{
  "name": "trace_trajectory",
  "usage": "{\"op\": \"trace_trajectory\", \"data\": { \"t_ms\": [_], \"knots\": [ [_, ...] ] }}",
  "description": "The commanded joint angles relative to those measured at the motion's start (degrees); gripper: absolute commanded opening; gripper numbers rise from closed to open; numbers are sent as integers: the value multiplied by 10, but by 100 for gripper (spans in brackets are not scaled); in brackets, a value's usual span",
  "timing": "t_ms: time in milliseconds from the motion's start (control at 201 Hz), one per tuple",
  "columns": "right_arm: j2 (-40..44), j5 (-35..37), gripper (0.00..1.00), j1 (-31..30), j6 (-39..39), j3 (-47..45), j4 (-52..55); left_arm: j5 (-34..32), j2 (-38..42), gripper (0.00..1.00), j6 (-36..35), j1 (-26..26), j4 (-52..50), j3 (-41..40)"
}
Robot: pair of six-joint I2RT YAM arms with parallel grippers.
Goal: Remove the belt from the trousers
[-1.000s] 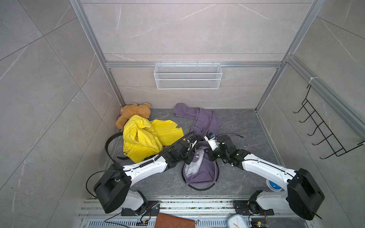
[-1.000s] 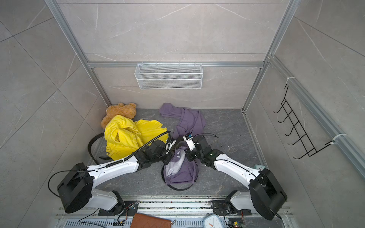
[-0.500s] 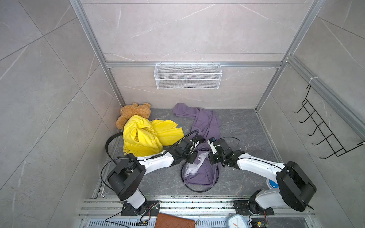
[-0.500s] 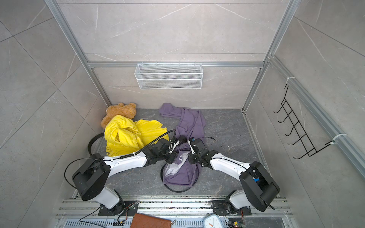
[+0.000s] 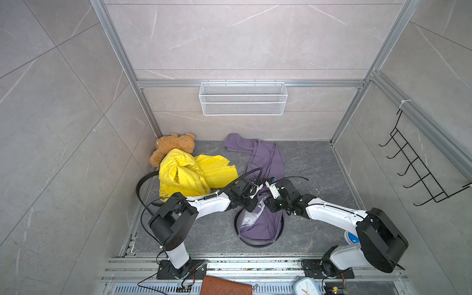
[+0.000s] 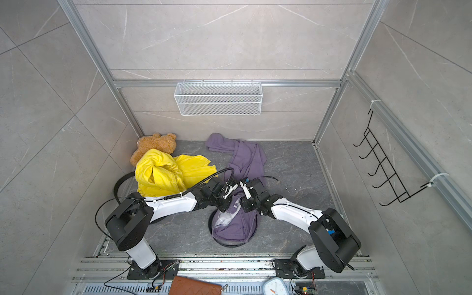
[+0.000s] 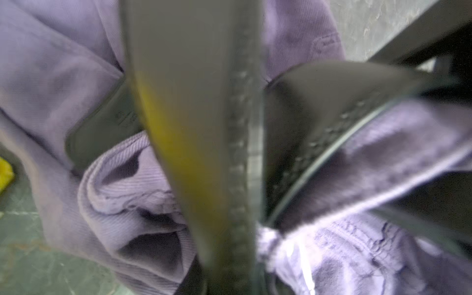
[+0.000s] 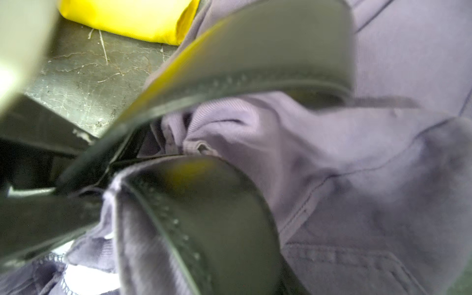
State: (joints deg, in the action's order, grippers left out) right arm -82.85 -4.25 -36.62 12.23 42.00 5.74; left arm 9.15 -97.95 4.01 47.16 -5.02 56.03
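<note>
In both top views you see the purple trousers (image 5: 265,158) mid-floor, with the black belt (image 5: 255,244) ringing their near waistband. Only your wrist views show the belt's stitched edge, blurred and close. The left gripper (image 5: 249,201) and right gripper (image 5: 271,204) meet over the waistband. I cannot tell the left's jaw gap or hold; the right is partly open.

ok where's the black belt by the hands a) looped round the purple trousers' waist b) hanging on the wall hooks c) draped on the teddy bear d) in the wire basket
a, both top views show the belt circling the waist of the purple trousers.
</note>
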Motion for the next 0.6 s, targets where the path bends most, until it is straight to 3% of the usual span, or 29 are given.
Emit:
{"op": "trace_trajectory", "data": {
  "t_ms": [0, 95, 319, 414, 593],
  "knots": [
    [-1, 12, 53, -2, -5, 11, -4, 5, 16, 6, -6, 2, 8, 10],
    [3, 44, 60, -2, -6, 15, 16, -23, 50, 0, -2, -2, 10, -8],
    [-16, 97, 69, 8, -3, 43, 53, -82, 138, 0, -6, -26, -15, -36],
    [-36, 92, 63, 16, -2, 58, 62, -99, 178, 0, -8, -43, -25, -42],
    [-52, 164, 56, 35, 5, 83, 78, -125, 231, 0, -13, -65, -60, -47]
  ]
}}
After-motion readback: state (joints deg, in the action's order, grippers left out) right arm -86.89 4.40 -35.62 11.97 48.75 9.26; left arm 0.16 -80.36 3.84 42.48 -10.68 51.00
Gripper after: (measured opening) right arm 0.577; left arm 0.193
